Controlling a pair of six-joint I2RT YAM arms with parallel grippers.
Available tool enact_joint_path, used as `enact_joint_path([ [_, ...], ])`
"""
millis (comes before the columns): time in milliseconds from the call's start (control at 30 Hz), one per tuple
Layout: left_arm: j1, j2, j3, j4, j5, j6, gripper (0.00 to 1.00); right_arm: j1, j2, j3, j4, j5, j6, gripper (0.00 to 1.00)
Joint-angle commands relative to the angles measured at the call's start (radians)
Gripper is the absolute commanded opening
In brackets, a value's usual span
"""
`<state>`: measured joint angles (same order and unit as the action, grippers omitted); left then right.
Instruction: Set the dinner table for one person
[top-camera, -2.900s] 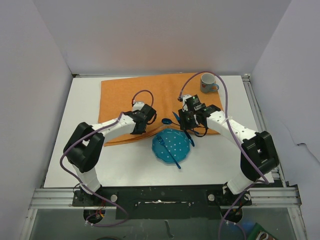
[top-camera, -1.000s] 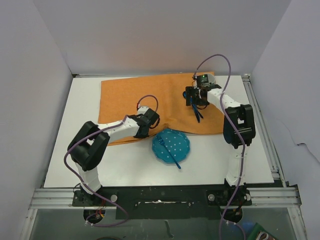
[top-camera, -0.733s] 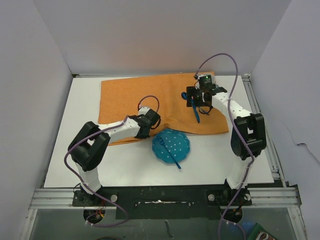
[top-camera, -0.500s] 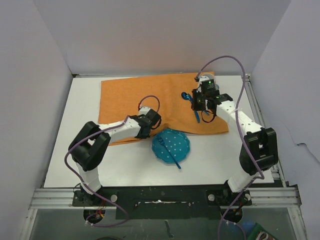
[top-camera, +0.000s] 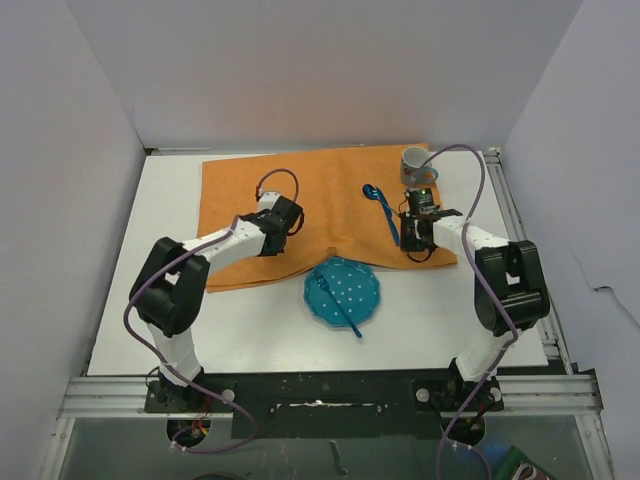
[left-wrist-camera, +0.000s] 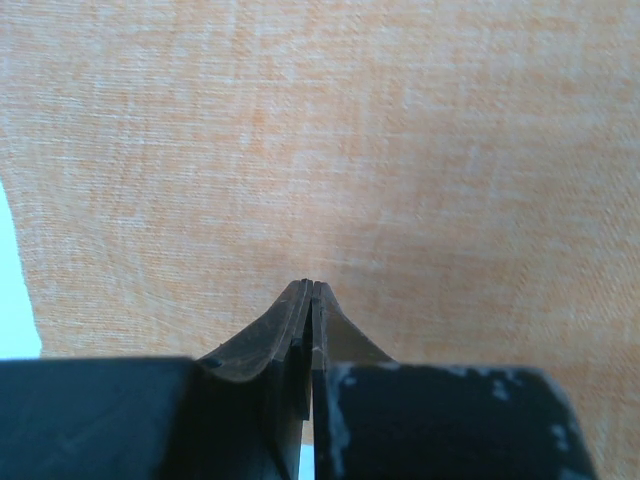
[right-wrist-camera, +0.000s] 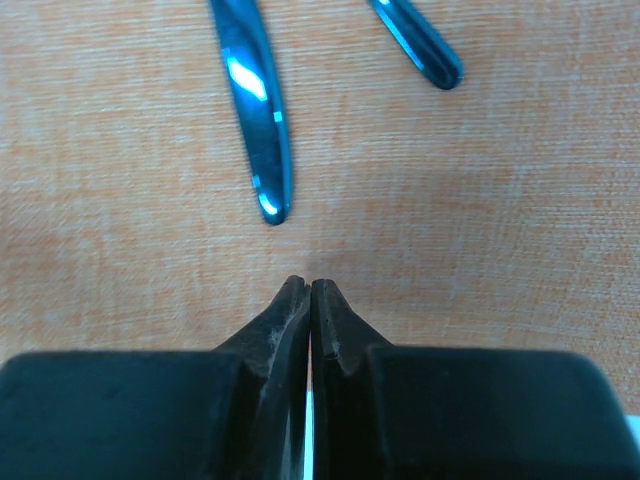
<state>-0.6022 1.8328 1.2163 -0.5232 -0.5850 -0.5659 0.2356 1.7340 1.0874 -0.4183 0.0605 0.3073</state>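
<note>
- cloth (top-camera: 330, 190): plain orange, with a fine woven look up close
- table (top-camera: 160, 300): flat white, no pattern
- plate (top-camera: 362, 285): teal blue with little white dots all over
- fork (top-camera: 337, 306) and spoon (top-camera: 381, 212): same shiny blue
- mug (top-camera: 415, 166): grey
- arms (top-camera: 225, 245): white with black joints, and purple cables (top-camera: 470, 160)

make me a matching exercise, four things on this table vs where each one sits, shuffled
1 blue plastic fork
2 round teal dotted plate
3 grey ceramic mug
4 blue spoon

A far right corner of the orange rectangular cloth
B on the plate
C on the cloth, right of centre
D white tabletop, at the cloth's near edge

Pairs: 1-B, 2-D, 3-A, 4-C
</note>
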Motion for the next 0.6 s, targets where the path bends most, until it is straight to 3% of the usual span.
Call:
enact_joint_path([
  [0,0.052,-0.035,-0.009,0.053,-0.039,0.024,0.01,-0.025,0.019,-0.031,0.096,0.006,0.053,0.0],
  [200,0.125,-0.024,-0.075,0.106,-0.016,0.023,0.01,-0.026,0.093,-0.107,0.163,-0.06,0.107,0.0],
  [567,0.192,0.019,-0.163,0.098,-0.059,-0.011,0.01,-0.041,0.085,-0.186,0.111,0.03,0.177,0.0],
])
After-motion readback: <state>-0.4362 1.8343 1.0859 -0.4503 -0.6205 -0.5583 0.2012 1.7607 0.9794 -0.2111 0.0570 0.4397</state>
